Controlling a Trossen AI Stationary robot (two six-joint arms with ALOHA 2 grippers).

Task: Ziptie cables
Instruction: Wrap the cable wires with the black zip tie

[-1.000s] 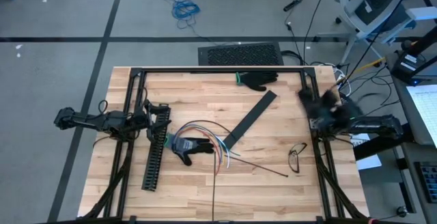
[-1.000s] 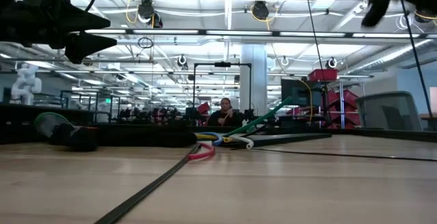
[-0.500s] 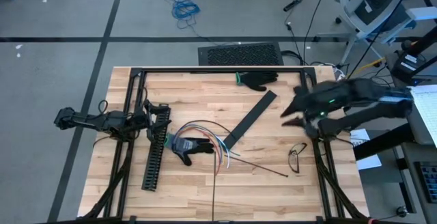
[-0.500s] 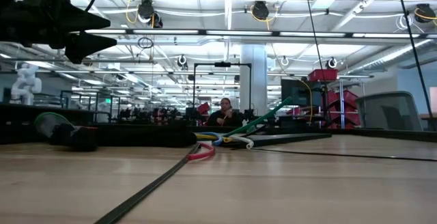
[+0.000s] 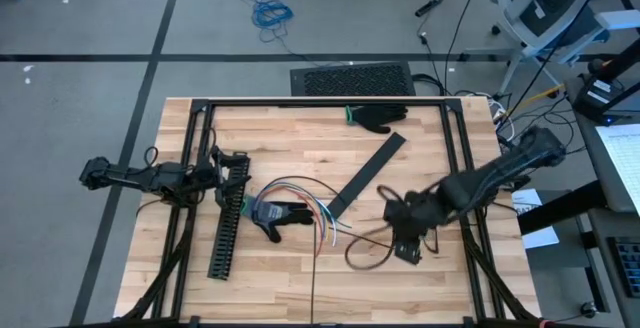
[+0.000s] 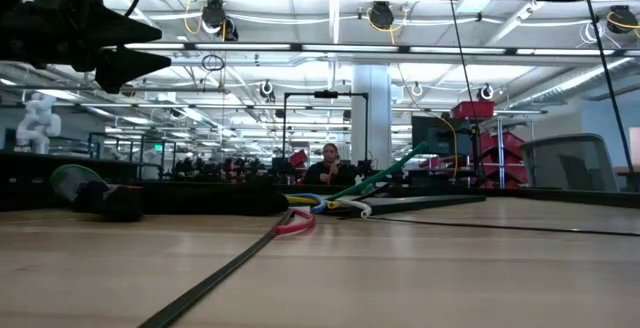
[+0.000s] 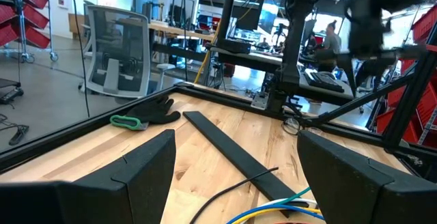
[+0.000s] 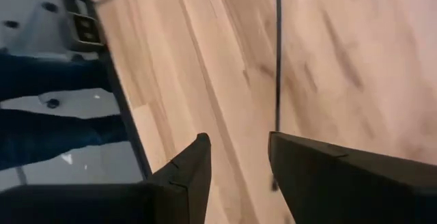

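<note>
The cables [image 5: 292, 208], a loose bundle of white, red, blue and dark wires, lie on the wood table left of centre; the low view shows their ends [image 6: 322, 206]. My right gripper [image 5: 402, 248] hangs over the table's near right part, right of the cables. It points steeply down and is open, with bare wood and a thin dark strand [image 8: 278, 60] under it [image 8: 237, 138]. My left gripper [image 5: 222, 168] waits open at the table's left edge [image 7: 235, 138], level, with the wire ends [image 7: 287, 207] just ahead of it.
A long black slotted channel [image 5: 228, 223] lies beside the cables on their left. A flat black strip [image 5: 366, 172] lies slantwise at mid-table, and a black glove with a green cuff [image 5: 378, 118] at the far edge. A thin dark line [image 5: 313, 286] runs to the near edge.
My right arm has swung from the table's right edge out over the table, toward the near middle and the cables, and its gripper has tipped over until it points steeply down. The cables and the other things lie as before.
</note>
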